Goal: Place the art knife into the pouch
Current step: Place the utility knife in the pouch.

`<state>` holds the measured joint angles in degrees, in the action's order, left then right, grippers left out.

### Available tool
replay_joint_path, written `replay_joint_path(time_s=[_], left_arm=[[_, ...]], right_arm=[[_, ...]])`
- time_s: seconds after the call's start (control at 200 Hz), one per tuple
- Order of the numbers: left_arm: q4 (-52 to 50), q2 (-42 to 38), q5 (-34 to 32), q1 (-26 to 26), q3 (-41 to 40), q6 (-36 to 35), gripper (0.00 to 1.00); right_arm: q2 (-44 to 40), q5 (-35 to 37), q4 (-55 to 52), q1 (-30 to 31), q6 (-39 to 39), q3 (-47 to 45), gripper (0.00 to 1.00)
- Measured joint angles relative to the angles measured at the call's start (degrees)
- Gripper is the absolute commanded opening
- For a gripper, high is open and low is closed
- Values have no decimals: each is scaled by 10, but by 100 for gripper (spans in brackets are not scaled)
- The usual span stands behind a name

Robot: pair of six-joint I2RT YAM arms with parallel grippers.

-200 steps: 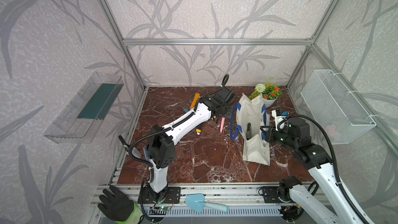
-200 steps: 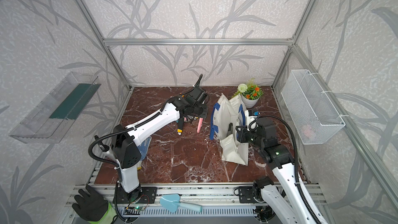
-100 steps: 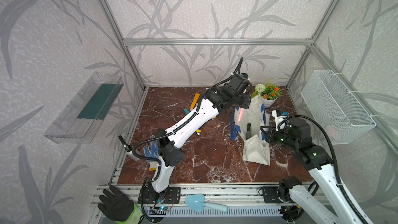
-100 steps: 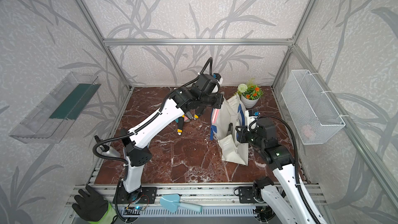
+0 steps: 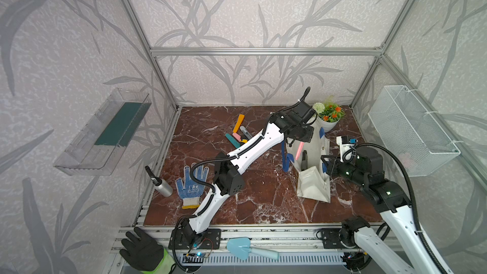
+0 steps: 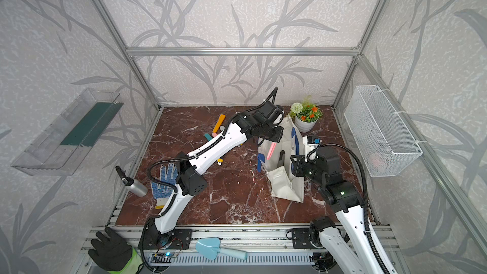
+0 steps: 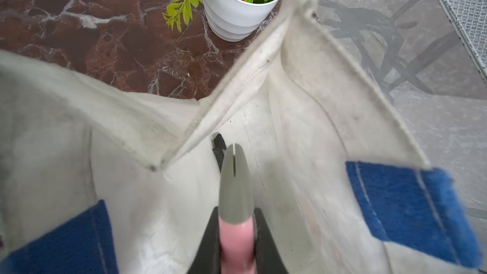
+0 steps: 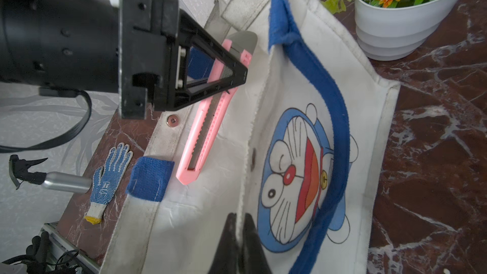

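Observation:
The pouch (image 5: 313, 180) (image 6: 283, 183), white canvas with blue straps and a blue cartoon cat (image 8: 297, 170), stands at the right of the marble floor with its mouth held open. My left gripper (image 5: 300, 138) (image 7: 236, 212) (image 8: 241, 73) hangs over that mouth, shut on the pink art knife (image 5: 299, 150) (image 6: 271, 151) (image 8: 204, 127). The knife's pink end (image 7: 235, 180) points down into the pouch. My right gripper (image 8: 238, 216) is shut on the pouch's rim, with the canvas edge pinched between its fingers.
A white flower pot (image 5: 328, 122) stands just behind the pouch. Several loose knives (image 5: 238, 134) lie at the back middle. A blue-dotted glove (image 5: 191, 185) and a spray bottle (image 5: 162, 185) lie front left. A wire basket (image 5: 411, 133) hangs on the right wall.
My left arm has swung right from beside the pouch to above its mouth, carrying the pink knife. The right gripper has kept its hold on the rim.

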<state>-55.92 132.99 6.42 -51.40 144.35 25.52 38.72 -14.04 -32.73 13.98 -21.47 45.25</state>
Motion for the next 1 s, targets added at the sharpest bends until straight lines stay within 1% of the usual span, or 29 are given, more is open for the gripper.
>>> replay_joint_path(time_s=[0.035, 0.07, 0.095, 0.14, 0.205, 0.385, 0.495, 0.61, 0.64, 0.87, 1.0], left_arm=[[0, 0, 2, 0, 0, -1, 48], [1, 0, 2, -1, 0, -1, 60], [1, 0, 2, -1, 1, 0, 66], [0, 0, 0, -2, 1, -3, 71], [-2, 0, -6, -2, 1, -7, 77], [-14, -7, -32, -2, 1, -25, 83], [-19, -29, -47, -2, -14, -35, 88], [-18, -83, -69, -2, -68, -44, 92], [-17, -96, -75, -1, -81, -45, 94], [0, -184, -127, 13, -173, -50, 96], [17, -233, -146, 25, -241, -50, 98]], right_arm=[[-1, 2, -2, 0, 0, 0, 0], [-2, 5, -4, 0, 0, 0, 0], [-3, 6, -5, 0, 0, 0, 0], [-5, 8, -7, 0, 0, 0, 0], [-9, 12, -11, 0, 0, 0, 0], [-16, 26, -22, 0, 0, 0, 0], [-17, 31, -23, 0, 0, 0, 0], [-16, 33, -23, 0, 0, 0, 0], [-16, 35, -24, 0, 0, 0, 0], [-19, 46, -26, 0, 1, 0, 0], [-18, 47, -27, 0, 1, 0, 0]])
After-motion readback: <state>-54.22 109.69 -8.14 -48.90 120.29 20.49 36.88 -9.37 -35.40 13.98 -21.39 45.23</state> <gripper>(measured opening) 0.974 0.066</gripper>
